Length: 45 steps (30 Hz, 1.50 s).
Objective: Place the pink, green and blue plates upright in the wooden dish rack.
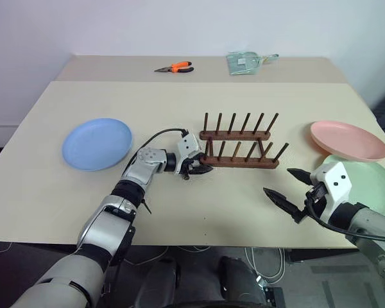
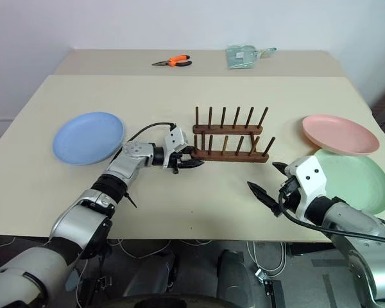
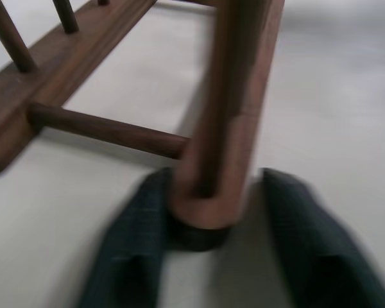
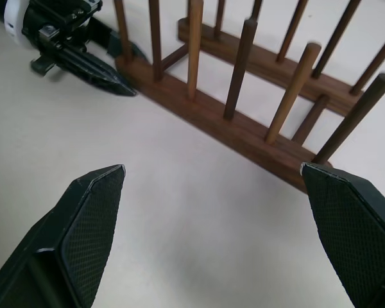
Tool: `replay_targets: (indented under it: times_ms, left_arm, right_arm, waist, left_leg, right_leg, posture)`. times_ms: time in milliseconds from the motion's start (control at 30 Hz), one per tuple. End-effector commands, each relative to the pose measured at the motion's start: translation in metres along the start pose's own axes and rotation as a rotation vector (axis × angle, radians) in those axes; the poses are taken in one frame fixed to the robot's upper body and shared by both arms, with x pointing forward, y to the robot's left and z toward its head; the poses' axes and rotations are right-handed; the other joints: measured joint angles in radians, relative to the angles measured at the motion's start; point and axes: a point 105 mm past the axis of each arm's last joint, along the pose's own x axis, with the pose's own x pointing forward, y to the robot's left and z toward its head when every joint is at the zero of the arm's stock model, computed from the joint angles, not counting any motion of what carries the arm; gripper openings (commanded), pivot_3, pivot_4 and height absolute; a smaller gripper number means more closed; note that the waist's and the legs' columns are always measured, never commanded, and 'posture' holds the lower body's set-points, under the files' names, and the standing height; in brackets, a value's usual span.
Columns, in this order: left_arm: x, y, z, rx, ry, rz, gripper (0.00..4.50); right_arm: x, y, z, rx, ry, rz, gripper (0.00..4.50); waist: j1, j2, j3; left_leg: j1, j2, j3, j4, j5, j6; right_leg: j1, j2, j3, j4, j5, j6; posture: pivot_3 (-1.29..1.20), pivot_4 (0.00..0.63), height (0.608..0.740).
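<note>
As you scan from the left, the blue plate (image 1: 97,143) lies flat on the bench (image 1: 64,205), well apart from the rack. Next comes your left gripper (image 1: 199,169), reaching across to the left end of the wooden dish rack (image 1: 239,146); its fingers (image 3: 138,237) straddle the end of the rack's near base bar, one on each side, narrowed around it, though you cannot tell whether both press against the wood. The rack stands mid-bench with two rows of pegs pointing up and nothing slotted between them. Behind it, at the far edge, you see orange-handled pliers (image 1: 175,67) and a clear teal dustpan. To the right of the rack, your right gripper (image 1: 290,186) hovers over bare bench with its fingers spread wide, holding nothing and pointing towards the rack. Farthest right, the pink plate (image 1: 348,140) rests with its edge overlapping the green plate (image 1: 372,183), both lying flat.
</note>
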Motion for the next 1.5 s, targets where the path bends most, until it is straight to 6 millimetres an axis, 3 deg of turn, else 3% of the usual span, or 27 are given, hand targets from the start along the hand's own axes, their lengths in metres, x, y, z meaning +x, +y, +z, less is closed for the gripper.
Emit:
replay_targets:
  times_ms: [33,167,300,400,533,567,633,667,733,867,933,1033,1200,1367,1500]
  left_arm:
    - [0.003,-0.01,-0.011,0.039,0.045,-0.05,0.77]
    - [-0.011,-0.014,-0.013,0.094,0.045,-0.084,0.77]
    - [-0.036,-0.033,-0.013,0.144,0.044,-0.182,0.77]
    - [-0.047,-0.04,-0.01,0.094,0.023,-0.194,2.22]
    - [-0.056,-0.026,-0.023,0.075,0.091,-0.079,4.19]
    - [-0.06,-0.022,-0.026,0.066,0.107,-0.053,4.46]
    - [-0.072,-0.016,-0.033,0.032,0.13,-0.002,4.5]
    - [-0.079,-0.016,-0.035,-0.006,0.131,0.011,4.32]
    - [-0.093,-0.026,-0.037,-0.068,0.135,-0.01,3.54]
    - [-0.099,-0.062,-0.039,-0.112,0.161,-0.081,1.53]
    - [-0.087,-0.078,-0.031,-0.11,0.133,-0.091,0.55]
    - [-0.06,-0.084,-0.015,-0.067,0.062,-0.013,0.55]
    - [-0.029,-0.051,-0.025,0.017,0.127,0.274,0.55]
    - [-0.021,-0.021,-0.027,-0.039,0.111,0.431,0.55]
    - [-0.025,-0.008,-0.027,-0.042,0.103,0.476,0.55]
  right_arm:
    - [-0.005,-0.002,0.013,-0.046,-0.02,-0.023,4.5]
    - [-0.006,-0.005,0.014,-0.06,-0.001,-0.02,4.5]
    - [-0.011,-0.011,0.008,-0.063,0.043,-0.006,4.5]
    - [-0.014,-0.017,0.0,-0.065,0.069,-0.017,4.5]
    - [-0.015,-0.018,-0.013,-0.068,0.114,-0.002,4.5]
    - [-0.014,-0.016,-0.016,-0.066,0.126,0.009,4.25]
    - [-0.013,-0.008,-0.024,-0.068,0.156,0.055,3.59]
    - [-0.012,-0.005,-0.028,-0.065,0.169,0.072,3.24]
    - [-0.007,0.0,-0.034,-0.072,0.184,0.096,2.15]
    - [0.007,0.005,-0.045,-0.092,0.196,0.107,0.09]
    - [0.016,0.004,-0.051,-0.115,0.202,0.093,0.0]
    - [0.035,-0.003,-0.06,-0.159,0.206,0.048,0.0]
    - [0.07,-0.024,-0.056,-0.213,0.156,-0.072,0.0]
    - [0.099,-0.048,-0.048,-0.252,0.118,-0.198,0.0]
    - [0.106,-0.055,-0.033,-0.255,0.064,-0.204,0.0]
  waist:
    - [0.001,0.0,0.0]
    - [-0.003,0.0,0.0]
    - [-0.012,0.0,0.0]
    - [-0.012,0.0,0.0]
    - [-0.001,0.0,0.0]
    - [-0.001,0.0,0.0]
    - [-0.002,0.0,0.0]
    - [-0.006,0.001,0.0]
    - [-0.025,0.001,-0.001]
    - [-0.046,0.002,-0.001]
    - [-0.046,0.003,-0.002]
    - [-0.025,0.002,-0.002]
    - [-0.024,0.001,-0.002]
    - [-0.027,0.0,-0.003]
    - [-0.028,0.0,-0.003]
  left_leg:
    - [0.0,0.0,0.0,0.0,0.0,0.0]
    - [0.0,0.0,0.0,0.0,0.0,0.0]
    - [0.001,0.001,0.0,-0.001,0.0,0.001]
    - [0.0,0.001,-0.001,-0.001,0.0,0.001]
    - [0.0,0.001,-0.001,0.0,0.0,0.001]
    - [0.0,0.001,-0.001,0.0,0.0,0.001]
    - [0.001,0.001,-0.001,0.0,0.0,0.001]
    - [0.001,0.001,-0.001,0.0,0.0,0.001]
    - [0.001,0.002,-0.001,-0.001,0.0,0.001]
    - [0.002,0.002,-0.001,-0.003,-0.001,0.001]
    - [0.002,0.002,-0.001,-0.003,-0.001,0.001]
    - [0.001,0.002,-0.002,-0.001,-0.001,0.001]
    - [0.002,0.0,-0.002,0.002,-0.001,0.001]
    - [0.004,0.0,-0.002,0.001,0.0,0.0]
    - [0.004,-0.001,-0.002,0.001,0.0,0.0]
  right_leg:
    - [0.0,0.0,0.0,0.0,0.0,0.0]
    - [0.0,0.0,0.0,0.0,0.0,0.0]
    - [-0.001,0.0,0.0,0.001,0.0,0.0]
    - [0.0,0.001,0.0,0.001,0.001,-0.001]
    - [0.0,0.0,0.0,0.0,0.0,-0.001]
    - [0.0,0.0,0.0,0.0,0.0,-0.001]
    - [0.0,0.0,0.0,0.001,0.0,-0.001]
    - [0.0,0.0,0.0,0.001,0.0,-0.001]
    - [0.0,0.001,0.0,0.002,0.0,0.0]
    - [-0.001,0.001,0.0,0.003,-0.002,-0.003]
    - [-0.001,0.0,0.0,0.002,-0.002,-0.003]
    - [0.001,-0.001,0.0,0.001,-0.002,-0.003]
    - [0.003,0.0,0.0,0.0,-0.002,-0.003]
    - [0.004,0.0,0.0,0.003,-0.001,-0.003]
    - [0.003,0.001,0.0,0.003,0.001,-0.001]
  posture:
    - [0.0,0.15,0.74]
    - [0.0,0.15,0.74]
    - [0.0,0.15,0.74]
    - [0.0,0.15,0.74]
    - [0.0,0.15,0.74]
    - [0.0,0.15,0.74]
    - [0.0,0.15,0.74]
    - [0.0,0.15,0.74]
    - [0.0,0.15,0.74]
    - [0.0,0.15,0.74]
    - [0.0,0.15,0.74]
    - [0.0,0.15,0.74]
    - [0.0,0.15,0.74]
    - [0.0,0.15,0.74]
    - [0.0,0.15,0.74]
